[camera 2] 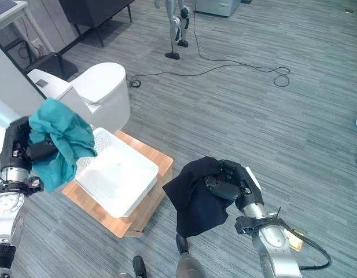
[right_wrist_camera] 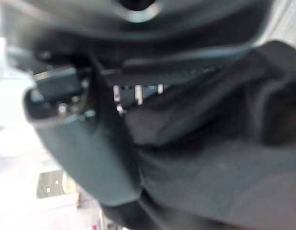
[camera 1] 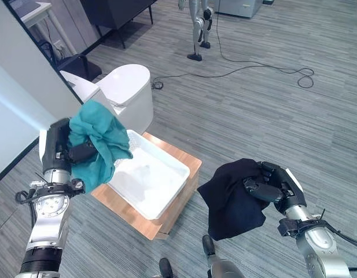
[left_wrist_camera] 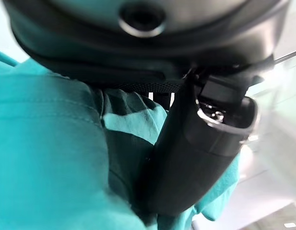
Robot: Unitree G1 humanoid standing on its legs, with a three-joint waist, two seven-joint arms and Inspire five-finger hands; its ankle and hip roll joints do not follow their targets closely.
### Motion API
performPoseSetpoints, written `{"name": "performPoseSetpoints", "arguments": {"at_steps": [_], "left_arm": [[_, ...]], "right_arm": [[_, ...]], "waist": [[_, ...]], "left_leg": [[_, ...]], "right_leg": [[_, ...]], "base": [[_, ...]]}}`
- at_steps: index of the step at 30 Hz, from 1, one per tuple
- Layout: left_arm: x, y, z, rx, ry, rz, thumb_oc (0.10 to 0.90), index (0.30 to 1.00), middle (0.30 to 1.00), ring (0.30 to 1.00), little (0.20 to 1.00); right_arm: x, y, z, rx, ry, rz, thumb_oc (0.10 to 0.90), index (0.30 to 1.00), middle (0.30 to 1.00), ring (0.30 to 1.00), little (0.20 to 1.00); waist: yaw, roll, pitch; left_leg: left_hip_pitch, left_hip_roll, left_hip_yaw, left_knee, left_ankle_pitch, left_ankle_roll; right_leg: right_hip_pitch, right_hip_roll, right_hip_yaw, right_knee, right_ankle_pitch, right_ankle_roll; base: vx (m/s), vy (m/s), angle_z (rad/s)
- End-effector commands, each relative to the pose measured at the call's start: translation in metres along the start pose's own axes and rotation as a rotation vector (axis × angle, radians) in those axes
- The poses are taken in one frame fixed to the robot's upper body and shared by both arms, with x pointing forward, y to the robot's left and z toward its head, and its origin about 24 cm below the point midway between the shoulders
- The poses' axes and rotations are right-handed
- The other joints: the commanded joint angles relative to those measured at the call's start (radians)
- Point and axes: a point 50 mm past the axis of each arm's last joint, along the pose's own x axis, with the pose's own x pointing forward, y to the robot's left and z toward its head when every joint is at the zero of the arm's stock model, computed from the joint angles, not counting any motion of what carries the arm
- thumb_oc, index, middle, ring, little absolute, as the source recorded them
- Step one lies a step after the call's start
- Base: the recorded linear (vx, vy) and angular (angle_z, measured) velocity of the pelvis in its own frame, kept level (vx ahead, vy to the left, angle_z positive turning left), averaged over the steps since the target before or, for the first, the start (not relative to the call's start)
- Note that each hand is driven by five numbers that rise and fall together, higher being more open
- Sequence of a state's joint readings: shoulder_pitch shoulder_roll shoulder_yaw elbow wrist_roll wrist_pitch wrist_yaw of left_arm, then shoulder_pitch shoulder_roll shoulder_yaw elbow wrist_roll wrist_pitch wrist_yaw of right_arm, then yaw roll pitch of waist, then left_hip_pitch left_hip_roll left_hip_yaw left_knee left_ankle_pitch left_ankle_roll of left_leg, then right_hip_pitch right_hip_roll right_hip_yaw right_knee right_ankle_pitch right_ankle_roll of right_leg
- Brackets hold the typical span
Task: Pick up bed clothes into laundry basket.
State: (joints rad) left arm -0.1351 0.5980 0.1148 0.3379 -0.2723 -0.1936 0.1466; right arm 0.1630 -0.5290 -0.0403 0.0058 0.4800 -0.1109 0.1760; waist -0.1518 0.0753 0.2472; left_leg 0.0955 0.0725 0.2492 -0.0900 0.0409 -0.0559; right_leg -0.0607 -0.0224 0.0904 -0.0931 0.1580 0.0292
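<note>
Now both hands are loaded, one garment each, either side of the basket.

Nearest, on the right, the right hand [camera 1: 275, 186] has its fingers curled tight into a black garment [camera 1: 233, 200], which hangs bunched in the air over the grey floor [camera 1: 271, 104], well apart from the basket. Further in on the left, the left hand [camera 1: 71, 152] grips a teal garment [camera 1: 100, 145], thumb clamped across the cloth in its wrist view; the cloth droops in the air above the left rim of the white laundry basket [camera 1: 152, 176]. That basket sits on a low wooden surface [camera 1: 178, 200]. Beyond it stands a white toilet [camera 1: 129, 87], and far off a cable [camera 1: 265, 68] trails on the floor.
</note>
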Motion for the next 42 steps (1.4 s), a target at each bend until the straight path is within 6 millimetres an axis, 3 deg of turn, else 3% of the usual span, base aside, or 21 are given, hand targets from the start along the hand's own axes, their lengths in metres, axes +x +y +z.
{"name": "performPoseSetpoints", "arguments": {"at_steps": [1,12,20,32,39,40,41,42], "left_arm": [[0.035,0.017,0.053,0.111,-0.204,0.007,0.400,0.300,0.300,0.300,0.300],[0.069,0.000,0.072,0.228,-0.197,-0.049,0.400,0.300,0.300,0.300,0.300],[0.079,-0.001,0.079,0.329,-0.186,-0.060,0.400,0.300,0.300,0.300,0.300],[0.070,-0.017,0.024,0.362,0.030,-0.109,0.400,0.300,0.300,0.300,0.300],[0.069,-0.014,-0.005,0.367,0.204,-0.079,0.400,0.300,0.300,0.300,0.300],[0.070,-0.015,-0.006,0.364,0.218,-0.073,0.536,0.505,0.505,0.505,0.505],[0.071,-0.018,-0.005,0.361,0.219,-0.082,0.800,0.900,0.900,0.900,0.900],[0.073,-0.019,-0.002,0.353,0.205,-0.088,0.800,0.900,0.900,0.900,0.900]], "right_arm": [[0.015,0.015,0.043,0.009,-0.241,0.111,0.400,0.300,0.300,0.300,0.300],[0.013,0.038,0.028,0.080,-0.180,0.224,0.400,0.300,0.300,0.300,0.300],[0.011,0.042,0.023,0.084,-0.154,0.242,0.400,0.300,0.300,0.300,0.300],[0.008,0.037,0.022,0.075,-0.145,0.229,0.400,0.300,0.300,0.300,0.300],[0.009,0.045,0.025,0.100,-0.148,0.279,0.400,0.300,0.300,0.300,0.300],[0.009,0.046,0.024,0.106,-0.144,0.279,0.400,0.300,0.300,0.300,0.300],[0.009,0.046,0.023,0.106,-0.140,0.280,0.400,0.300,0.300,0.300,0.300],[0.008,0.045,0.023,0.104,-0.138,0.277,0.400,0.300,0.300,0.300,0.300]], "waist": [[-0.021,-0.067,-0.123],[-0.060,-0.065,-0.119],[-0.067,-0.060,-0.114],[-0.077,-0.060,-0.083],[-0.101,-0.061,-0.075],[-0.105,-0.061,-0.074],[-0.107,-0.061,-0.073],[-0.108,-0.060,-0.074]], "left_leg": [[0.013,0.043,0.035,0.003,0.015,-0.066],[0.013,0.055,0.073,0.003,0.015,-0.076],[0.007,0.057,0.080,0.003,0.016,-0.080],[-0.013,0.060,0.090,0.003,0.017,-0.085],[-0.019,0.067,0.111,0.003,0.015,-0.091],[-0.019,0.066,0.113,0.003,0.014,-0.092],[-0.019,0.066,0.117,0.003,0.014,-0.092],[-0.019,0.067,0.117,0.003,0.013,-0.092]], "right_leg": [[0.145,-0.109,0.038,0.043,-0.203,0.091],[0.122,-0.096,0.064,0.034,-0.188,0.100],[0.111,-0.095,0.066,0.032,-0.183,0.105],[0.087,-0.090,0.072,0.029,-0.178,0.107],[0.071,-0.083,0.086,0.028,-0.173,0.108],[0.069,-0.082,0.088,0.027,-0.170,0.109],[0.066,-0.082,0.090,0.027,-0.167,0.110],[0.065,-0.082,0.091,0.026,-0.166,0.110]], "base": [[0.02,0.013,-0.17],[0.01,-0.001,-0.12],[0.01,-0.006,-0.04],[0.00,0.000,0.00],[0.00,0.001,-0.05],[0.00,0.003,-0.18],[0.01,0.002,-0.11],[0.01,0.001,-0.06]]}}
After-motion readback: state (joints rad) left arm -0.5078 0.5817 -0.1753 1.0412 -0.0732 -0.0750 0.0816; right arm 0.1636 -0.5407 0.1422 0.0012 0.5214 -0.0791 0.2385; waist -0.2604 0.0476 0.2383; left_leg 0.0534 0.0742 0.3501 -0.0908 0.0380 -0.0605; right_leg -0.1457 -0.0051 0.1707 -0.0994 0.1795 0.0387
